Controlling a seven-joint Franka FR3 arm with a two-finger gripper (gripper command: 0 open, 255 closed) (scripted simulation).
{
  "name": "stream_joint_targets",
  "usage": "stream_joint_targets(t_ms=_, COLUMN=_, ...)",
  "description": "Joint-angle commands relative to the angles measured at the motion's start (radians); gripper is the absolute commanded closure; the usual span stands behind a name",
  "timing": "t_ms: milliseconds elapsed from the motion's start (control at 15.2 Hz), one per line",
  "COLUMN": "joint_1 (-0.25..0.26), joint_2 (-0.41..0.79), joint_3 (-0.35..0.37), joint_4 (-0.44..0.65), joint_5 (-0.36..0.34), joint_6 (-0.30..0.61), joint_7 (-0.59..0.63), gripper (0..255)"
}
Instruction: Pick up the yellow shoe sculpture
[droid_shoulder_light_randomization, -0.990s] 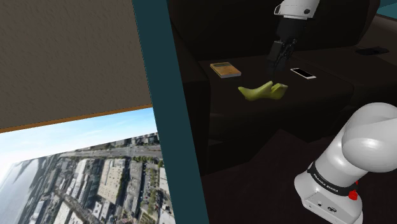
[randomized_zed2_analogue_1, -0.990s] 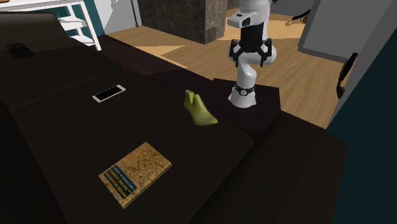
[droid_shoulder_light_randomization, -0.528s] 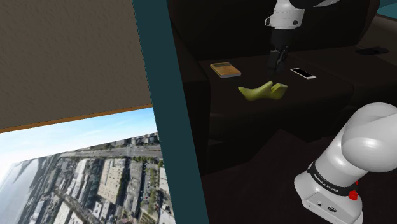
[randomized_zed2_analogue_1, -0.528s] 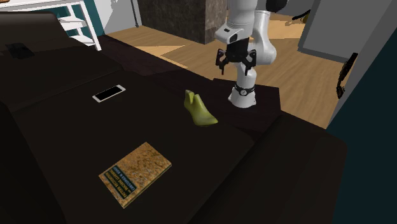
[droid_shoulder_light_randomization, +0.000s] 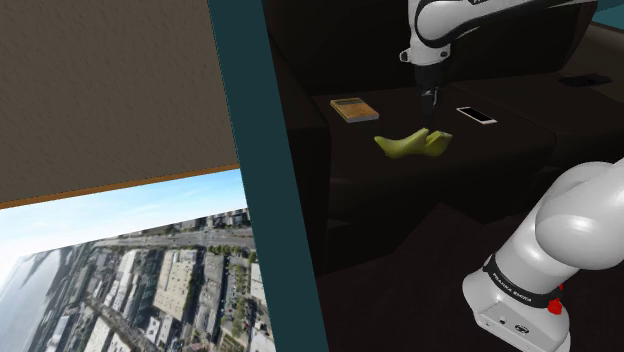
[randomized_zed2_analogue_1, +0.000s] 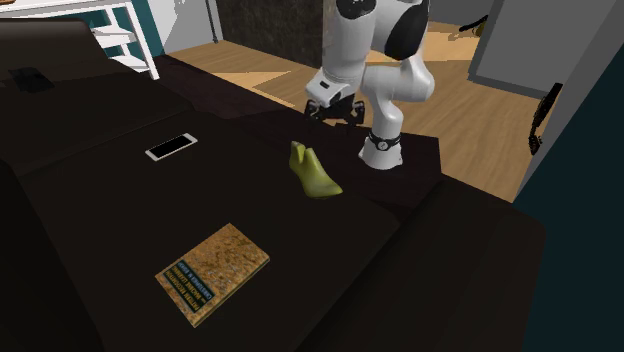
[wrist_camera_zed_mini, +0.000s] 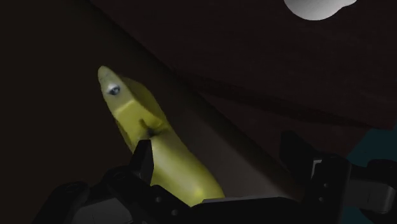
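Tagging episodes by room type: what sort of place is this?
Likely a living room: a broad dark sofa-like seat carrying a white-edged smartphone and a brown-covered book, a light wooden floor, white shelving.

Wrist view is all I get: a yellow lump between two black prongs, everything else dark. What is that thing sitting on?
Observer: The yellow shoe sculpture lies on a broad dark surface, something like a big seat.
Operator: Is anything else on it?
Observer: Yes, a phone and a book lie flat on it too, both well apart from the shoe.
Operator: And where is the robot's hand?
Observer: In the shoulder view the gripper hangs right over the shoe, pointing straight down.
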Motion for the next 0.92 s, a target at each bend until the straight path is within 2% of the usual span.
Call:
stream_joint_targets(t_ms=0, joint_1=-0.006, joint_2=0.07, joint_3=-0.013, joint_4=0.024, joint_5=-0.054, joint_6=0.022, joint_7=-0.05, gripper=0)
stream_joint_targets(t_ms=198, joint_1=-0.017, joint_2=0.172, joint_3=-0.029, joint_4=0.07, joint_5=-0.128, joint_6=0.052, joint_7=-0.115, gripper=0)
stream_joint_targets(t_ms=660, joint_1=-0.02, joint_2=0.209, joint_3=-0.037, joint_4=0.012, joint_5=-0.134, joint_6=0.144, joint_7=-0.09, gripper=0)
stream_joint_targets(t_ms=858, joint_1=-0.021, joint_2=0.212, joint_3=-0.037, joint_4=0.007, joint_5=-0.134, joint_6=0.151, joint_7=-0.087, gripper=0)
